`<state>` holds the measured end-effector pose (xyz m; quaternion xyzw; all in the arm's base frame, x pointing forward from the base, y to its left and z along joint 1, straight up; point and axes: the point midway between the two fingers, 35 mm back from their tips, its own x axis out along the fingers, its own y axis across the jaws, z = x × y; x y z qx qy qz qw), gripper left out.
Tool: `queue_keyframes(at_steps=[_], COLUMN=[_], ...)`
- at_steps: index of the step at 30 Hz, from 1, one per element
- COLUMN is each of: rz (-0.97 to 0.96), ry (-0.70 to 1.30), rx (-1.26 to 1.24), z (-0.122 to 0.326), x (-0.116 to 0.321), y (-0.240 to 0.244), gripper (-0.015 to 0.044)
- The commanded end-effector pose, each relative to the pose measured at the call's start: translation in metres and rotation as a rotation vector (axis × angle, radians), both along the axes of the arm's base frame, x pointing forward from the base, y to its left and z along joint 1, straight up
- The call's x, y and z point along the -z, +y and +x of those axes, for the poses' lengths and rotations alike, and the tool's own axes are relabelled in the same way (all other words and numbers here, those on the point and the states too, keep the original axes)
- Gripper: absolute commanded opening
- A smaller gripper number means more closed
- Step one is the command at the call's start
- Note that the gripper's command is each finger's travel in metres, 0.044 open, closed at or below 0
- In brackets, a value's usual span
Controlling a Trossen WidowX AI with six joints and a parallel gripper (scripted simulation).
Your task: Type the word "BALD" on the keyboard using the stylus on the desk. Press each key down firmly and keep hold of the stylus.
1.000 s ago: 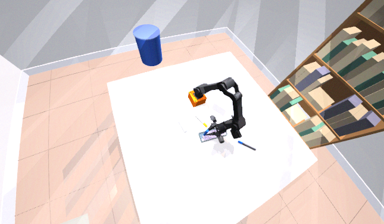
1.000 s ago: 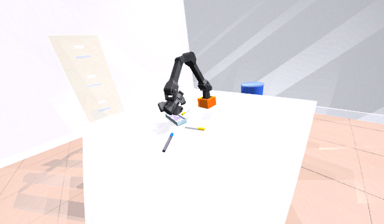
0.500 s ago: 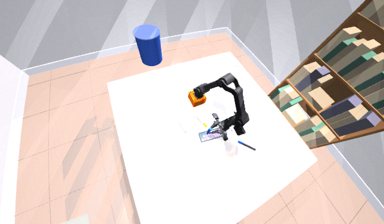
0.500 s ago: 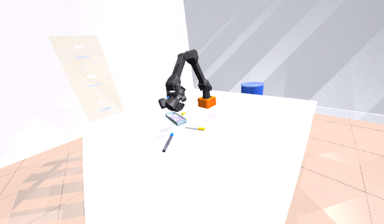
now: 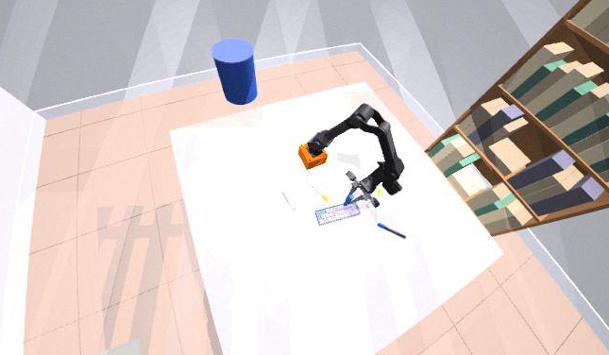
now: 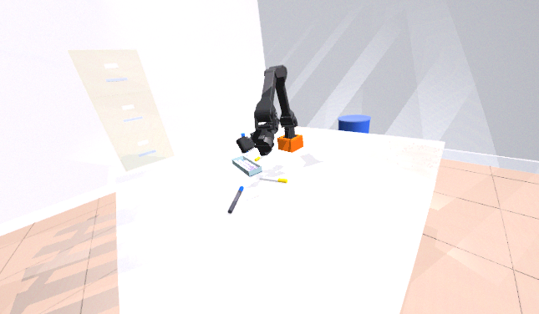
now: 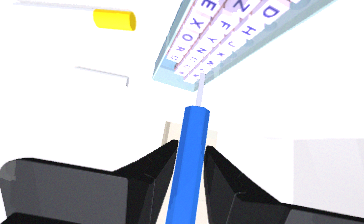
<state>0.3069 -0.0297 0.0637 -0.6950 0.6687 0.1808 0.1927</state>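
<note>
My gripper [image 5: 349, 199] [image 7: 191, 148] is shut on the blue stylus [image 7: 194, 127] [image 6: 242, 135]. The thin pale tip of the stylus points away from the fingers. The keyboard [image 5: 338, 214] [image 6: 254, 173] [image 7: 263, 49] is a light blue tray with rows of white and pinkish lettered keys. In the wrist view the stylus tip overlaps its near corner, over small keys too blurred to read surely. The gripper appears raised above the keyboard in the exterior view. No contact between tip and key can be made out. Much of the stylus is hidden by the fingers in the exterior view.
A black pen with a blue end [image 5: 392, 230] [image 6: 236, 201] lies beside the keyboard. Two yellow-handled tools [image 5: 325, 197] [image 5: 379, 192] lie near it. A thin bent rod [image 5: 289, 201] [image 7: 103, 71] lies further off. The arm stands on an orange base [image 5: 312, 158] [image 6: 290, 143].
</note>
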Motion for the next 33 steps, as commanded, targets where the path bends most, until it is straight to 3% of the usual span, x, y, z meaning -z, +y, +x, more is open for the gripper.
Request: queue_keyframes(at_steps=[1, 16, 33], rz=[-0.004, -0.009, -0.009], ry=[0.000, 0.003, 0.004], rx=[-0.075, -0.168, -0.168], z=[-0.001, -0.003, -0.002], x=[-0.005, -0.009, 0.026], y=[0.016, 0.037, 0.037], gripper=[0.0000, 0.0000, 0.0000])
